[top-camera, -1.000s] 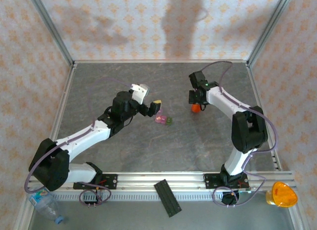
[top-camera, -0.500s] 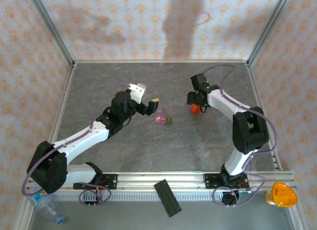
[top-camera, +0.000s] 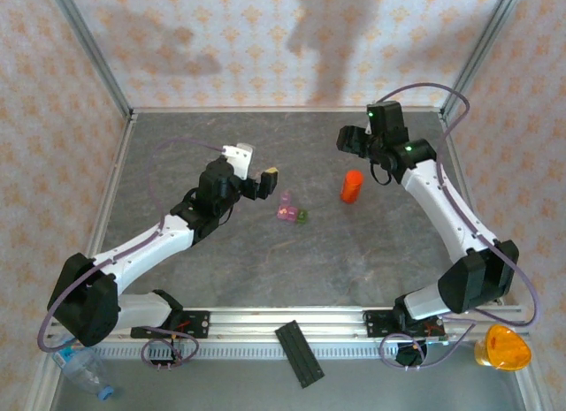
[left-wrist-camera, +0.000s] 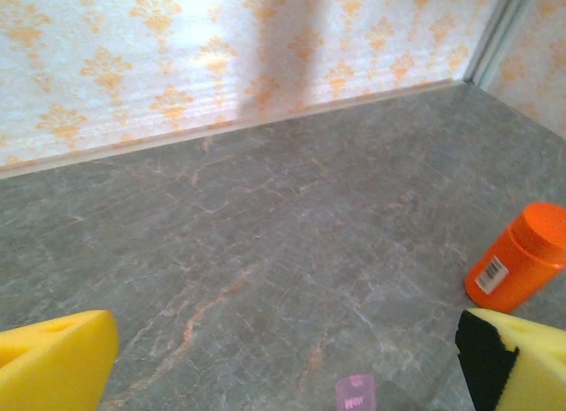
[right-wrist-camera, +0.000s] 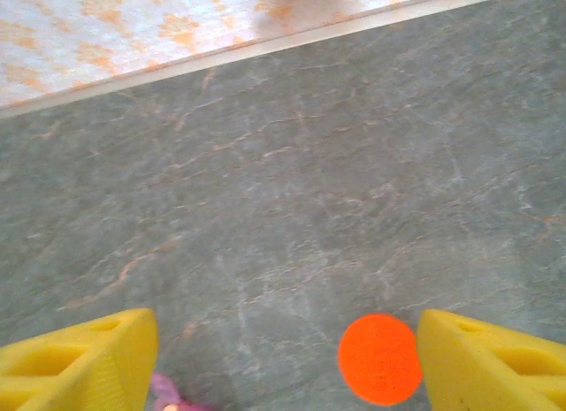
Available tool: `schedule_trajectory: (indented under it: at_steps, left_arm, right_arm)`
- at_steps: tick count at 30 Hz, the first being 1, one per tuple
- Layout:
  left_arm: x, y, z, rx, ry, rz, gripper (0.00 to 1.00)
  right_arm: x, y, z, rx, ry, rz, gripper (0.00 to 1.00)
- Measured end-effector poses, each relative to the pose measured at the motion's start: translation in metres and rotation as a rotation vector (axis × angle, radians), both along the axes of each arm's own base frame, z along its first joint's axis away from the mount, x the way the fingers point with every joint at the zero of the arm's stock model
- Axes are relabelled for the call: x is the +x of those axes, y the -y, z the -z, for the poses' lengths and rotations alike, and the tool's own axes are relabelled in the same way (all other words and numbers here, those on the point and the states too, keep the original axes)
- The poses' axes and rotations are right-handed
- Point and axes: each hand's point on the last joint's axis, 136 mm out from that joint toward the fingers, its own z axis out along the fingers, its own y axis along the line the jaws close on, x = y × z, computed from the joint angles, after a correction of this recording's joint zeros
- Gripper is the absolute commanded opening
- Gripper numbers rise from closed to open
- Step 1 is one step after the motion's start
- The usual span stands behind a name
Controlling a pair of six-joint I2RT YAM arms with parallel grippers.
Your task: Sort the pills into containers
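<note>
Looking for the containers, where do you have them? my colleague asks.

I answer: They sit in the middle of the table, a small joined cluster of pink cubes with one dark green, between the two arms. The orange bottle stands upright to their right, apart from them.

And the pincers?

Both are released and hold nothing. The left gripper hovers near the cluster with its fingers spread fully wide. The right gripper hangs beyond the bottle, jaws also apart.

How will the cluster handle?

I judge it is very light, stiff plastic and a little slippery, so it can slide or tip at any push. I would take it across the outer walls, low and gently, never by one corner only. The pills I cannot make out, they are too small.
</note>
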Motion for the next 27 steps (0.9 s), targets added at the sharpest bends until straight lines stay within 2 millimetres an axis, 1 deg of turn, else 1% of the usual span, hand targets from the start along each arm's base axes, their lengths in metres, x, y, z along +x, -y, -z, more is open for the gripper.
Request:
schedule_trajectory:
  at_steps: [2, 4, 7, 9, 12, 15, 17, 21, 25, 27]
  left_arm:
    - [0.004, -0.007, -0.004, -0.023, 0.010, -0.055, 1.00]
    - [0.006, -0.013, -0.006, -0.033, 0.017, -0.095, 1.00]
    - [0.008, -0.016, -0.007, -0.030, 0.023, -0.116, 1.00]
    - [0.009, -0.016, -0.005, -0.027, 0.021, -0.116, 1.00]
    - [0.014, -0.014, 0.003, 0.001, 0.001, -0.120, 1.00]
    - [0.026, -0.013, 0.012, 0.042, -0.035, -0.147, 1.00]
    - [0.032, -0.012, 0.016, 0.064, -0.055, -0.163, 1.00]
    - [0.041, -0.011, 0.022, 0.092, -0.087, -0.186, 1.00]
    - [0.051, -0.013, 0.025, 0.081, -0.123, -0.207, 1.00]
    - [0.057, -0.014, 0.029, 0.071, -0.146, -0.215, 1.00]
  right_arm:
    - [-0.005, -0.008, -0.002, 0.030, -0.008, -0.027, 0.76]
    - [-0.009, -0.019, 0.001, 0.051, -0.021, -0.059, 0.76]
    - [-0.022, -0.041, 0.013, 0.063, -0.059, -0.115, 0.76]
    - [-0.034, -0.057, 0.028, 0.059, -0.096, -0.160, 0.76]
    - [-0.053, -0.079, 0.051, 0.045, -0.152, -0.215, 0.76]
    - [-0.067, -0.095, 0.082, 0.024, -0.222, -0.250, 0.75]
    - [-0.074, -0.100, 0.105, 0.007, -0.269, -0.258, 0.75]
    - [-0.085, -0.101, 0.145, -0.037, -0.357, -0.254, 0.75]
    - [-0.090, -0.098, 0.174, -0.067, -0.416, -0.241, 0.75]
    - [-0.090, -0.097, 0.185, -0.080, -0.434, -0.237, 0.75]
